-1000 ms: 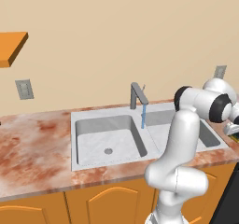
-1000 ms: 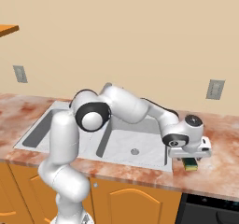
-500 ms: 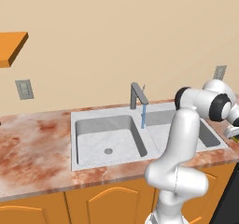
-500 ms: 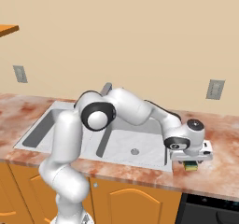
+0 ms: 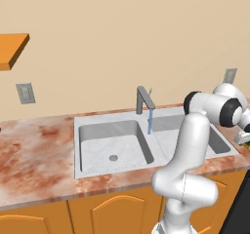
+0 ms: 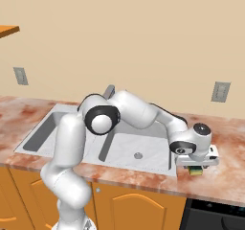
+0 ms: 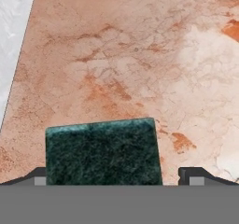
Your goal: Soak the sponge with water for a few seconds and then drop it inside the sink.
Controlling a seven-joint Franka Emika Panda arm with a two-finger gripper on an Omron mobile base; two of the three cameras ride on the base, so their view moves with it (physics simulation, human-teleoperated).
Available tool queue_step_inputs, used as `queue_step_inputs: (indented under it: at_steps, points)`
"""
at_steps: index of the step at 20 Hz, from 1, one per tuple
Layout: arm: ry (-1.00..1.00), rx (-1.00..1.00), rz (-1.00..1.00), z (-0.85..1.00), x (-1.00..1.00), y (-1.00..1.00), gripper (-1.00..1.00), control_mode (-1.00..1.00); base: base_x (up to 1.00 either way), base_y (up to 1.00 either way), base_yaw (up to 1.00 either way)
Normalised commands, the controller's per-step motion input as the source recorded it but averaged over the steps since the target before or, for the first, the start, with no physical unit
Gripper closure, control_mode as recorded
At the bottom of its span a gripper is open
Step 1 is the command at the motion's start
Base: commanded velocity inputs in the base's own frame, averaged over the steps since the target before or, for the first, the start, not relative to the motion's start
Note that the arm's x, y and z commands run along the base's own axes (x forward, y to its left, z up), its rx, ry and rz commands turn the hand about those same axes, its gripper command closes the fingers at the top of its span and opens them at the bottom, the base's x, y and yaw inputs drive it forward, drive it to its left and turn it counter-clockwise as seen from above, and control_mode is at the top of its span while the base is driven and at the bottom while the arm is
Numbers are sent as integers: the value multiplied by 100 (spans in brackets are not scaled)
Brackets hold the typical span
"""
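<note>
The fingers are standing fully apart, straddling the sponge without gripping it (green scouring face up). The sponge is lying on the marble counter, just right of the sink.

Plain beige wall behind a reddish marble worktop, orange wood cabinets underneath. Two grey outlets on the wall, and an orange shelf up on the left.
</note>
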Motion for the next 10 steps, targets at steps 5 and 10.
queue_step_inputs:
  at_steps: [5, 10]
  points:
    - [0, 0, 0, 0, 0, 0, 100, -100, 0, 0, 0]
    - [0, 0, 0, 0, 0, 0, 100, -100, 0, 0, 0]
